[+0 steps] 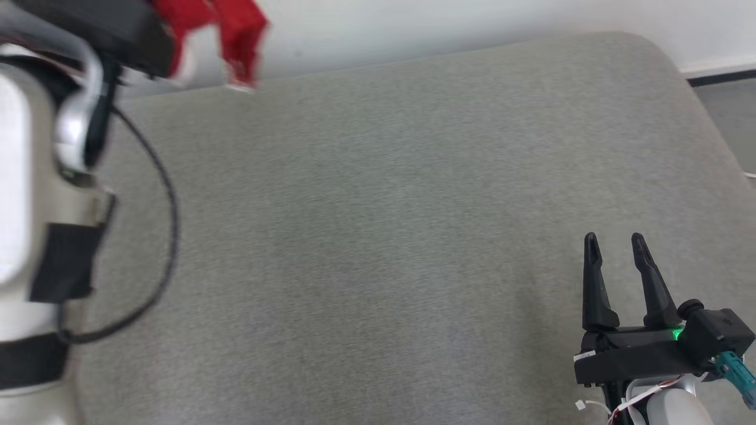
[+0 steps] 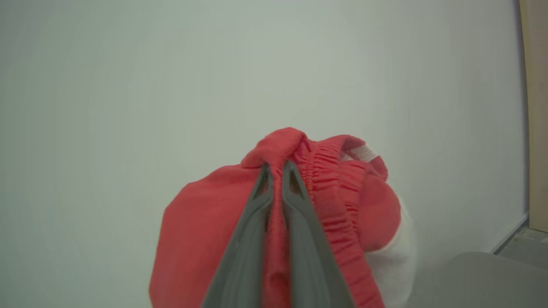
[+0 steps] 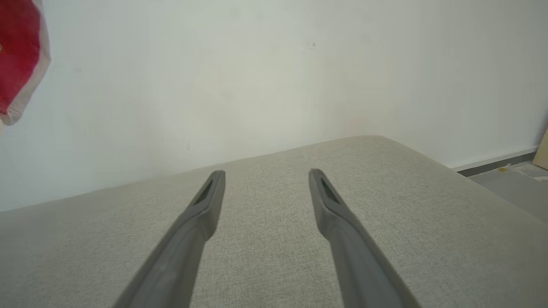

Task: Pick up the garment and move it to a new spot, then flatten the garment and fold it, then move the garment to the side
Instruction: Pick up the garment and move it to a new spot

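left gripper [image 2: 277, 173] is clamping the red garment [image 2: 205, 231] at its elastic waistband, holding it aloft by the grey cushion's [image 1: 378, 236] far-left edge; right gripper [image 1: 614, 248] is hovering empty over the cushion, jaws spread wide

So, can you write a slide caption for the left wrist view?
Left gripper shut on the red garment beside its elastic band, before a pale wall.

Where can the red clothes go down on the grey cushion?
The grey fabric cushion is bare from the white wall down to the open right end effector. It is crowded at the left edge, where the robot's pale arm and black cable hang and the left end effector holds the red-and-white cloth garment.
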Tool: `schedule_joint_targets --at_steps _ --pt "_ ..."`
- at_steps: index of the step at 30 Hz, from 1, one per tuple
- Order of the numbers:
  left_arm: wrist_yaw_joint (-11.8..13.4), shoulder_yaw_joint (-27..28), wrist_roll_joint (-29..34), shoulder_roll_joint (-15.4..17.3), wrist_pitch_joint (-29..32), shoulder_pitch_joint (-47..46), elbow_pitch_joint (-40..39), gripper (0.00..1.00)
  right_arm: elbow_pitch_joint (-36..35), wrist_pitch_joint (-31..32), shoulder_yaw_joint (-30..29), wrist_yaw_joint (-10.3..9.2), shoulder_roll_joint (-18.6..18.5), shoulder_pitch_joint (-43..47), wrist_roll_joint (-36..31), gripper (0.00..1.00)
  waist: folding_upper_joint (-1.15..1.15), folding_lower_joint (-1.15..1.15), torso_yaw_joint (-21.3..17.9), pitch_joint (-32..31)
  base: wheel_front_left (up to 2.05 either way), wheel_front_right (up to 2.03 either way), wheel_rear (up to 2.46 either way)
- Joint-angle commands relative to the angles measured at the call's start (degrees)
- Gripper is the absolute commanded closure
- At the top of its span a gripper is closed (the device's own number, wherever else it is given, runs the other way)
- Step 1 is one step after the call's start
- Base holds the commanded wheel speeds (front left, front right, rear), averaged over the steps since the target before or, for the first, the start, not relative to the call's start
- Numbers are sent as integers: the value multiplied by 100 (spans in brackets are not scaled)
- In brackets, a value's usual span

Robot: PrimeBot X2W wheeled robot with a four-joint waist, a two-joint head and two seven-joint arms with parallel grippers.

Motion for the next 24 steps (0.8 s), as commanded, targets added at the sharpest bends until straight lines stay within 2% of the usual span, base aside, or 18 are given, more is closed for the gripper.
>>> schedule_joint_targets --at_steps 1,7,14,20,21,22,24 --pt "36 -80 -4 -111 -30 184 -30 100 10 -5 -3 -12 -1 5 36 0 0 1 -391 -7 0 0 0" --pt "43 -609 -242 -706 -154 1047 135 100 16 -5 -15 -12 1 63 124 0 0 1 -711 60 0 0 0" --pt "84 -1002 -293 -1040 -510 2051 730 100 37 -5 40 -12 1 32 166 0 0 1 -837 148 0 0 0" --pt "58 -1382 -290 -1227 -867 2661 1764 100 80 -5 138 -12 0 -55 86 0 0 1 -797 166 0 0 0" --pt "58 -1494 -191 -1238 -940 2695 1927 91 81 -6 155 -12 1 -65 75 0 0 1 -780 154 0 0 0" --pt "53 -1596 -95 -1244 -1034 2709 2077 0 88 -6 171 -12 2 -73 60 0 0 1 -756 138 0 0 0" --pt "35 -1693 -169 -1320 -1288 2770 2254 0 92 -5 169 -12 0 -70 26 0 0 1 -689 72 0 0 0"
